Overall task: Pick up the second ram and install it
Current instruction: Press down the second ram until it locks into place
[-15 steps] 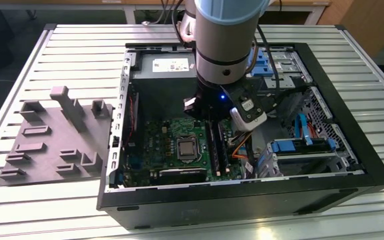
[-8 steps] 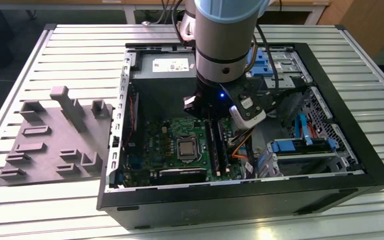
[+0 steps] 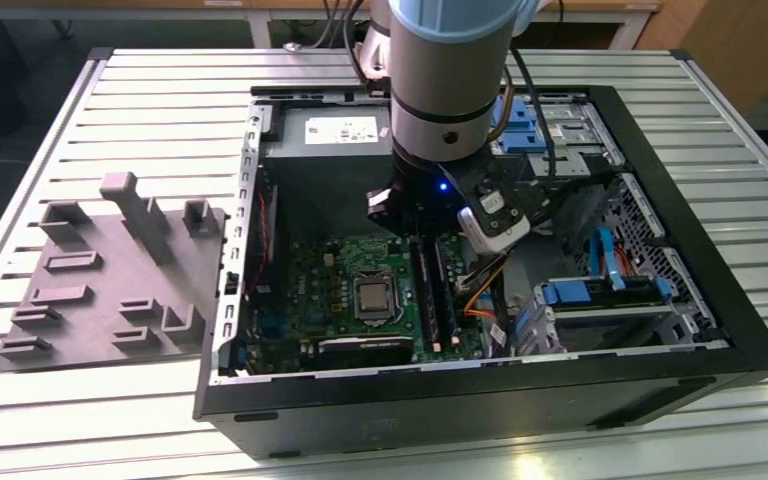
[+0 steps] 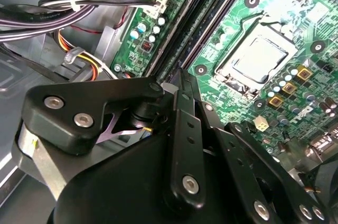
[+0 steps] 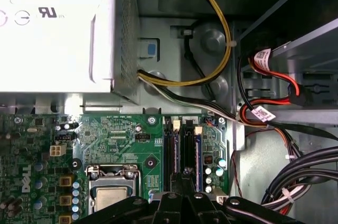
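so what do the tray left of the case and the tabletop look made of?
Tray: looks like matte grey plastic, with uniform colour, no glare and blocky moulded posts. Tabletop: likely aluminium or similar metal, pale silver ribbed slats with a soft sheen; could be painted.

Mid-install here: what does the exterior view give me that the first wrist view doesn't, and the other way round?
Exterior view's extras: the grey tray with upright posts on the slatted table, to the exterior view's left of the open computer case, and the blue drive brackets.
First wrist view's extras: the yellow cable arcing beside the power supply, and a red cable.
Shared: the green motherboard, its silver central chip and the memory slots, with the end effector over those slots.
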### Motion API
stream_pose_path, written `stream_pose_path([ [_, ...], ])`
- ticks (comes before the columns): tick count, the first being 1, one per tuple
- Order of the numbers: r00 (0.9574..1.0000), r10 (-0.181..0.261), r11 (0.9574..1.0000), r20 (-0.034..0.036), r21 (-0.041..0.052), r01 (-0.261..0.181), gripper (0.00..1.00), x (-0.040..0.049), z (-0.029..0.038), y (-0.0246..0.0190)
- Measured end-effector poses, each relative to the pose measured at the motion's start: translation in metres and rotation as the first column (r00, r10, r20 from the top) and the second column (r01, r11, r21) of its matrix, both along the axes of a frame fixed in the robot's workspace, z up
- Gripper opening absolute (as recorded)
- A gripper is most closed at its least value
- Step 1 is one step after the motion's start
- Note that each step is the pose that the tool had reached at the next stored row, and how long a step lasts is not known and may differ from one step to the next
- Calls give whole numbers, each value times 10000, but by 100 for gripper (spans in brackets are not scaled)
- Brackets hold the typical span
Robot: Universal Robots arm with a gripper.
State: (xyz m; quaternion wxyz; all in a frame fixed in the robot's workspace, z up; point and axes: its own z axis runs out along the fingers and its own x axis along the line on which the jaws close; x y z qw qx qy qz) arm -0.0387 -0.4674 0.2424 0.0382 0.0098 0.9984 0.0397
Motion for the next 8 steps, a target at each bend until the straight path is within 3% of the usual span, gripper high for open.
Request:
stream_pose_path([
  [8,10000,0,10000,-1,0,0,11,0,-6,26],
])
